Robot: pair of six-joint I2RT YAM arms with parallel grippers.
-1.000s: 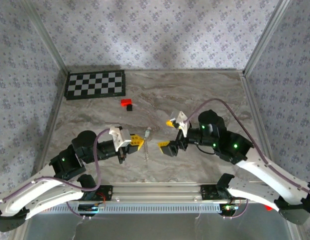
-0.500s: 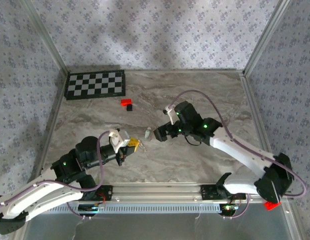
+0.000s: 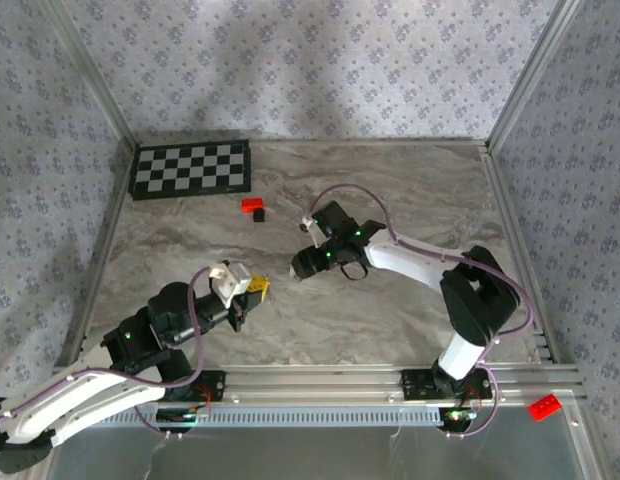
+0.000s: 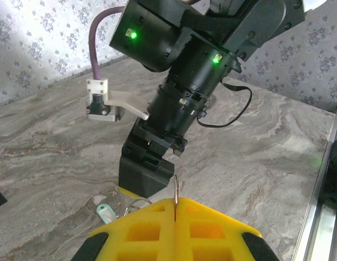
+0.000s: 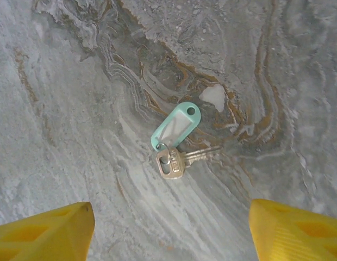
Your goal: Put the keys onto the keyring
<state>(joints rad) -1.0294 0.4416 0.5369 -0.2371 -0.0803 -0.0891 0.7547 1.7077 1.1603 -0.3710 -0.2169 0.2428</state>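
1 key (image 5: pixel 170 162) lies under released R hand (image 5: pixel 171 232); L hand (image 4: pixel 174 211) clenched on keyring (image 4: pixel 174 189).

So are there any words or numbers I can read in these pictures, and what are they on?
No text here can be read.
Mint-green plastic key tag: its white label window looks blank.
Small silvery metal key: any stamping on its head is too small to read.
Small pale sticker on the black robot arm: too small to read.
Black-and-white checkerboard: squares only, no writing.
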